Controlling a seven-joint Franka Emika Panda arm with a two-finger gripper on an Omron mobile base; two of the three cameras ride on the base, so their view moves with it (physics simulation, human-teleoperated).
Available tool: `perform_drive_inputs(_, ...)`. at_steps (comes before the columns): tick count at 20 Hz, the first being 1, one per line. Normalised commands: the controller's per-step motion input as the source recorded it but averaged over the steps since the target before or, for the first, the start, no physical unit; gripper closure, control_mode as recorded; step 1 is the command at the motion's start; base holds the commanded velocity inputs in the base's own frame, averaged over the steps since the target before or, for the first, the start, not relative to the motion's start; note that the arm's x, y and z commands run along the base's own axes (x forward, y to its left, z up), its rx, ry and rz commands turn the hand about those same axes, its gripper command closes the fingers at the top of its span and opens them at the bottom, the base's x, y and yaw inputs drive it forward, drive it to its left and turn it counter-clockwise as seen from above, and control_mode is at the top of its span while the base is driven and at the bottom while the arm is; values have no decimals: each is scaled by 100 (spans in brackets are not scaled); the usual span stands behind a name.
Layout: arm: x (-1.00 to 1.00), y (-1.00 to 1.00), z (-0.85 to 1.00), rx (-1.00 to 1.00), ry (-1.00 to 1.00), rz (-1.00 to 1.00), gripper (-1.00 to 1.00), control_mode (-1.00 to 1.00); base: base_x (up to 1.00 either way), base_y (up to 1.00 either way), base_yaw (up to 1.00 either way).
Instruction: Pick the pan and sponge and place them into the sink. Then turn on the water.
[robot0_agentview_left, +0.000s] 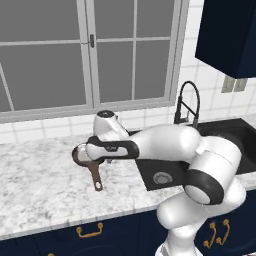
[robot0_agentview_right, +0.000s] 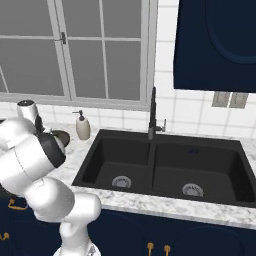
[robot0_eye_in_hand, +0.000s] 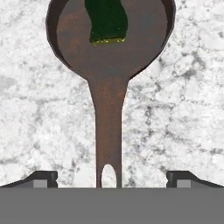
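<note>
Arm: we find it reaching left across the marble surface (robot0_agentview_left: 40, 185), hand pointed down over the pan (robot0_eye_in_hand: 109, 48). Jaws wide, one tip either side of the handle, gripping nothing. Pan: dark brown, shallow, flat on the surface left of the sink (robot0_agentview_right: 165, 165), handle toward us. Sponge (robot0_eye_in_hand: 106, 22): green, yellow-edged, lying inside the pan.

Pan (robot0_agentview_left: 95, 172) sits on marble counter (robot0_agentview_left: 40, 185), left of sink (robot0_agentview_left: 165, 175), handle pointing toward cam. White arm (robot0_agentview_left: 165, 145) reaches across over pan bowl, hiding most of it. Faucet (robot0_agentview_left: 187, 102) behind sink, window (robot0_agentview_left: 90, 50) above counter.
</note>
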Motion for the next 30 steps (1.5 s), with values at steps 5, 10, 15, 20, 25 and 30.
perform_drive_inputs(5,-73,-40,0,0,2,0,-100,-100,0,0,0)
perform_drive_inputs(10,-3,-3,0,0,4,0,-100,-100,0,0,0)
perform_drive_inputs(15,7,13,0,0,8,0,-100,-100,0,0,0)
perform_drive_inputs(20,16,20,1,-3,15,0,-100,-100,0,0,0)
perform_drive_inputs(25,37,9,0,-9,5,0,-100,-100,0,0,0)
perform_drive_inputs(30,27,6,-6,-16,1,-3,-100,-100,0,0,0)
